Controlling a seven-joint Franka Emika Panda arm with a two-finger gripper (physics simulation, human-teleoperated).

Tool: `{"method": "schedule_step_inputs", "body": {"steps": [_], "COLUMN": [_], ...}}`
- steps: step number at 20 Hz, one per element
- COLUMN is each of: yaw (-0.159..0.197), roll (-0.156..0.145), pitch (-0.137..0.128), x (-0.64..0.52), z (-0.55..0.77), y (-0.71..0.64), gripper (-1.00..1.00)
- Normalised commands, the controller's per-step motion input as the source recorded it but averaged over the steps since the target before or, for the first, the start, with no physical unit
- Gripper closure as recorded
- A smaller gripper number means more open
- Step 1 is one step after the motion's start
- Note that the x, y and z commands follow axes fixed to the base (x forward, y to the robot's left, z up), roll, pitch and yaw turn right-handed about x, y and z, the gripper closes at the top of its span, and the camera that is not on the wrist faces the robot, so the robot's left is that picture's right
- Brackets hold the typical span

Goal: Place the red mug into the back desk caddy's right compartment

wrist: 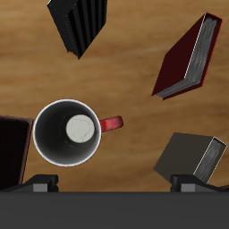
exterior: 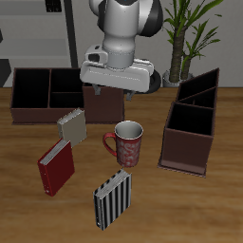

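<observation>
The red mug (exterior: 126, 142) with a pale speckled pattern stands upright near the table's middle. In the wrist view (wrist: 67, 134) I look down into its white inside, and its handle (wrist: 110, 123) sticks out sideways. My gripper (exterior: 112, 92) hangs open and empty above the table, behind the mug and higher than it. In the wrist view (wrist: 114, 183) its fingertips (wrist: 40, 183) stand wide apart. The back desk caddy (exterior: 38, 114) lies along the table's back. Its undivided end cell (exterior: 30, 90) is black-lined and empty. The gripper hides the caddy's other end.
A narrower dark brown caddy (exterior: 190, 128) with slanted walls stands beside the mug. A grey book (exterior: 71, 125), a plain red book (exterior: 55, 169) and a striped book (exterior: 112, 197) lie nearer the front. A potted plant (exterior: 185, 38) stands at the back.
</observation>
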Motion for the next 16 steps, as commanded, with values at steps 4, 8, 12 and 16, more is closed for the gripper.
{"method": "schedule_step_inputs", "body": {"steps": [4,8,12,16], "yaw": [-0.014,-0.036,0.032,0.01], "roll": [0.022,0.021,0.089,0.05], "pitch": [0.006,0.013,0.017,0.005], "x": [0.04,0.04,0.04,0.04], "z": [-0.2,-0.19,-0.23,-0.16], "y": [0.03,-0.05,0.1,0.02], "gripper": [-1.0,-1.0,-1.0,-1.0]}}
